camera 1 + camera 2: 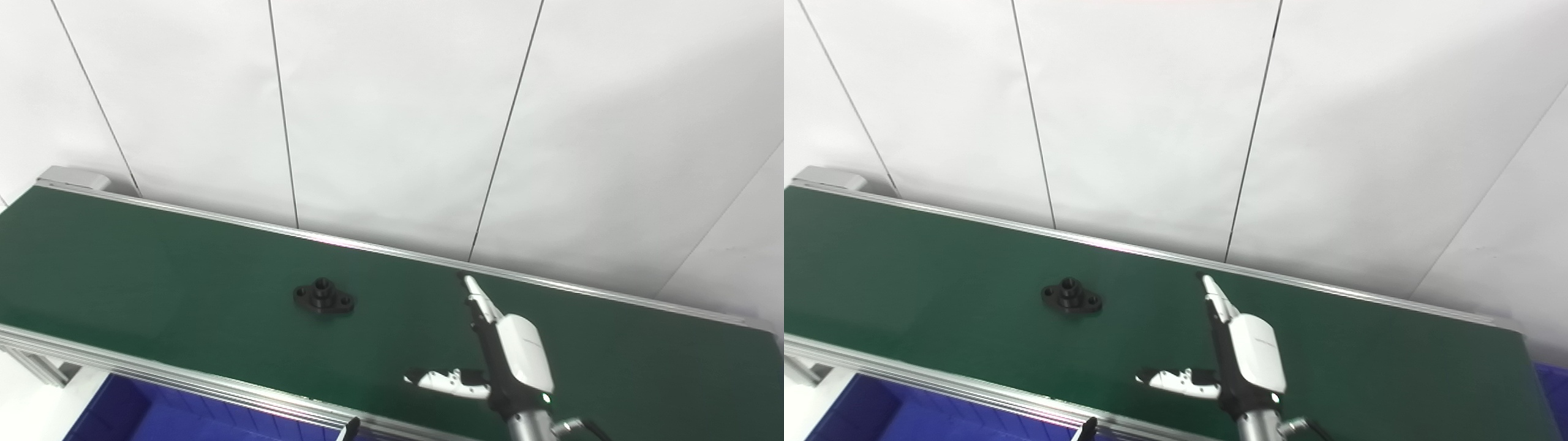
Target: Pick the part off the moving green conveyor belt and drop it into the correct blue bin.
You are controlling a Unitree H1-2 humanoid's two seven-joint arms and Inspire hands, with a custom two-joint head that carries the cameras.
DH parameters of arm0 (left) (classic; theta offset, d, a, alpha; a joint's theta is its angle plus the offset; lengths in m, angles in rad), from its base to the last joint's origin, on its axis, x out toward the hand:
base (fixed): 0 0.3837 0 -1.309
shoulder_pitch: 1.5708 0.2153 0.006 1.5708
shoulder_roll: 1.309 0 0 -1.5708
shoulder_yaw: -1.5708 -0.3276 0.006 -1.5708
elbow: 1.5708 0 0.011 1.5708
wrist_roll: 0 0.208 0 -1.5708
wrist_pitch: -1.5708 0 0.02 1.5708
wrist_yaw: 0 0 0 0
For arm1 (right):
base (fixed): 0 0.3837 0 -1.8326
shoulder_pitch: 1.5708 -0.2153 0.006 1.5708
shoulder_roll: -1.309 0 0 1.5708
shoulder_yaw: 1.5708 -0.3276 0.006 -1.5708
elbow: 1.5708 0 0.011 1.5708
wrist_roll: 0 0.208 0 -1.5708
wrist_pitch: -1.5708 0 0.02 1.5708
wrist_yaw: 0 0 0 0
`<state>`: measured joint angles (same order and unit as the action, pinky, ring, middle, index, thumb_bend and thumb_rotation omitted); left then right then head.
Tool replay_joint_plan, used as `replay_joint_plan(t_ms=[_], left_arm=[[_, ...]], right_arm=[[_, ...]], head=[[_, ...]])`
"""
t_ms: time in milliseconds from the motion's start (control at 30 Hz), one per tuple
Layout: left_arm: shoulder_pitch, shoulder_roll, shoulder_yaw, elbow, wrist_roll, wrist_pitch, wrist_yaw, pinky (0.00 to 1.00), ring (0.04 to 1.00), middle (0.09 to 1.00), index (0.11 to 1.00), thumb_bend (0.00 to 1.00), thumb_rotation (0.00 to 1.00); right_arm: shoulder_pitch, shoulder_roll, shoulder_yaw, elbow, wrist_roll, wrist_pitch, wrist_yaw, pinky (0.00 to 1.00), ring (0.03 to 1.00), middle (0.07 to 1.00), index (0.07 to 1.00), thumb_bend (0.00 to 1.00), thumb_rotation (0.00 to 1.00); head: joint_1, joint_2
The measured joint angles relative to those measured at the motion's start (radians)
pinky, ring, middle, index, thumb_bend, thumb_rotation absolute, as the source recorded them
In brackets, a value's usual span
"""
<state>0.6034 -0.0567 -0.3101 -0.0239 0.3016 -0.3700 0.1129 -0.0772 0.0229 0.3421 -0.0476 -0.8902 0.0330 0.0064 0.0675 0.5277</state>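
— What do you have in front of you, biggest thing first?

— One long dark green conveyor belt (153,269) with silver aluminium rails, running from the upper left of the frame down to the right edge. Below its near rail, at the lower left, one blue plastic bin (159,416) shows; in the right eye view a sliver of a second blue bin (1552,380) peeks out at the far right. Then my right hand (490,355), white and black, low in the right half of the frame. Smallest is the one small black metal flanged part (323,296), lying flat on the belt near its middle.

— Which way is the part from your hand?

— Left and slightly up in the frame, well apart from my fingertips. Its long axis runs roughly along the belt, a raised hub between two bolt ears. My right hand is clearly the nearer; of my left hand only a dark tip shows at the bottom edge, so I cannot tell its state.

— And the right hand?

— Spread wide, fingers pointing up-frame, thumb out to the left, holding nothing.
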Motion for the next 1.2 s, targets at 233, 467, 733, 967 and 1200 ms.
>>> replay_joint_plan(t_ms=[233,467,733,967,1200], left_arm=[[0.001,0.002,-0.006,-0.001,-0.003,0.0,-0.002,1.0,1.0,1.0,1.0,0.57,0.97],[0.003,0.005,-0.013,-0.004,-0.013,0.0,-0.015,1.0,1.0,1.0,1.0,0.52,0.96],[0.003,0.007,-0.017,-0.005,-0.011,0.001,-0.016,1.0,1.0,1.0,1.0,0.49,0.92],[0.01,0.014,-0.031,-0.017,-0.045,0.032,-0.032,1.0,1.0,1.0,1.0,0.53,0.9],[0.021,0.021,-0.045,-0.031,-0.067,0.038,-0.033,1.0,1.0,1.0,1.0,0.53,0.87]], right_arm=[[-0.115,0.012,0.062,0.139,-0.061,0.041,-0.017,0.7,0.842,0.921,0.946,0.97,0.69],[-0.213,0.03,0.117,0.29,-0.095,0.059,-0.052,0.69,0.83,0.906,0.947,0.99,0.71],[-0.323,0.036,0.155,0.42,-0.105,0.094,-0.072,0.69,0.831,0.901,0.925,0.98,0.67],[-0.399,0.034,0.188,0.501,-0.103,0.095,-0.087,0.7,0.827,0.898,0.91,0.98,0.64],[-0.444,0.02,0.213,0.55,-0.1,0.095,-0.087,0.71,0.832,0.899,0.907,0.96,0.62]], head=[[0.012,0.002],[0.023,0.005],[0.035,0.006],[0.049,0.009],[0.064,0.017]])
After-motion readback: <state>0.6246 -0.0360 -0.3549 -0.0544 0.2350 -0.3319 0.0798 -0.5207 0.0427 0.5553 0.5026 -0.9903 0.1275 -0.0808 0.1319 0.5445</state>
